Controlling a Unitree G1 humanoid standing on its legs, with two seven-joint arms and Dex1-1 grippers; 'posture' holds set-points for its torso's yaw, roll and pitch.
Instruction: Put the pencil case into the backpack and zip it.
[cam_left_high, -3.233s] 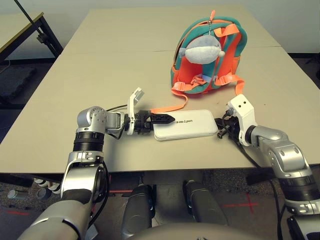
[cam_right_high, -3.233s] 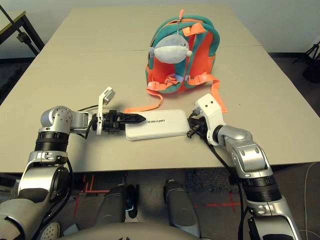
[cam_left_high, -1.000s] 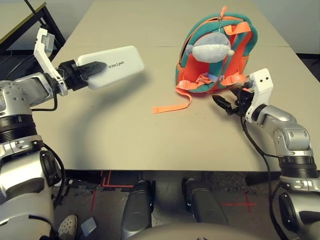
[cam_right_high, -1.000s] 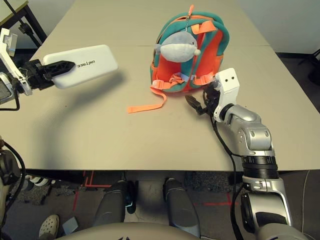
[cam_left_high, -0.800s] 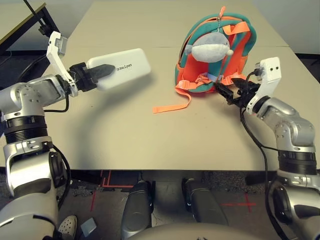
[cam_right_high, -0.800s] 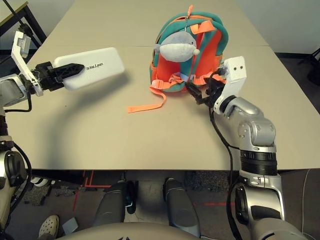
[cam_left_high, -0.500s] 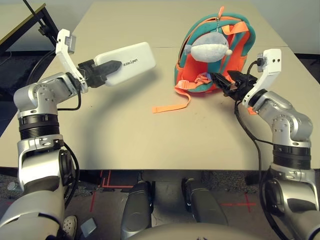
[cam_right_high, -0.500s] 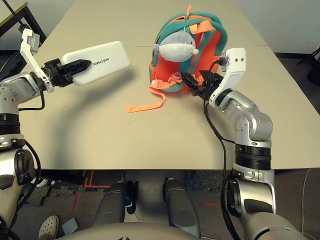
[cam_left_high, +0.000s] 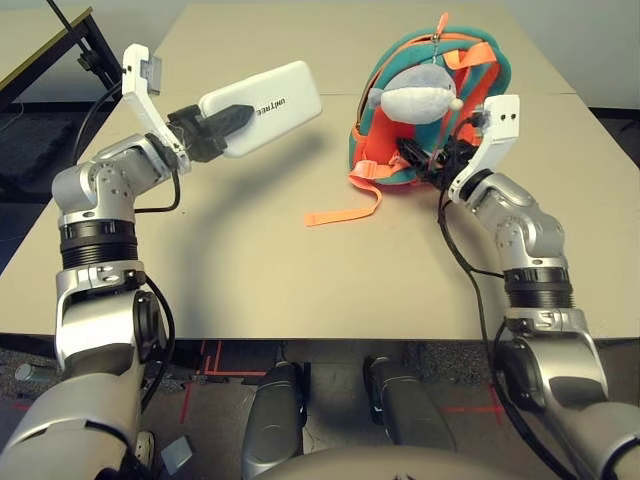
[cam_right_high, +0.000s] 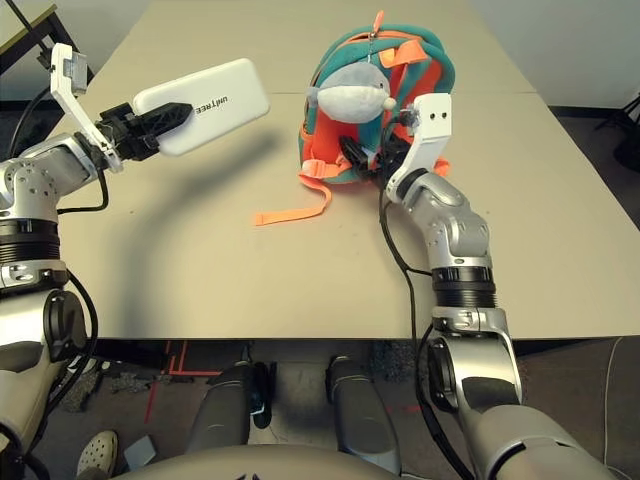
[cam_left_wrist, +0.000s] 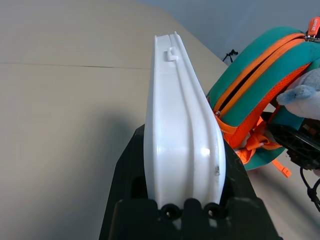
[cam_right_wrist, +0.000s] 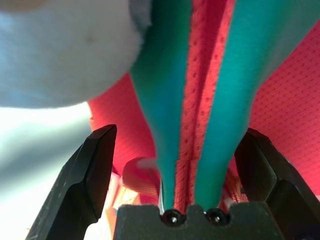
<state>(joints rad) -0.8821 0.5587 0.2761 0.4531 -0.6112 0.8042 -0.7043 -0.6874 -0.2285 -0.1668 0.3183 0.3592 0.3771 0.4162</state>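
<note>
My left gripper (cam_left_high: 236, 119) is shut on one end of the white pencil case (cam_left_high: 272, 102) and holds it in the air, tilted, to the left of the backpack (cam_left_high: 376, 136). From the left wrist the case (cam_left_wrist: 181, 120) stands edge-on between the black fingers. The orange and teal backpack stands upright on the table with a grey-white plush shark (cam_left_high: 414, 100) hanging on its front. My right gripper (cam_left_high: 424, 157) is pressed against the backpack's front below the shark. Its fingers (cam_right_wrist: 96, 172) stand wide open on either side of a teal and orange fold (cam_right_wrist: 176, 100).
A loose orange strap (cam_left_high: 343, 212) trails from the backpack across the beige table (cam_left_high: 250, 270) toward the front. A dark-framed second table (cam_left_high: 45, 55) stands off to the far left. Bare tabletop lies between my two arms.
The left arm carried the pencil case up and leftward, to the left of the backpack. The right gripper rose from the right end of the pencil case to the backpack's front and now straddles a fold.
</note>
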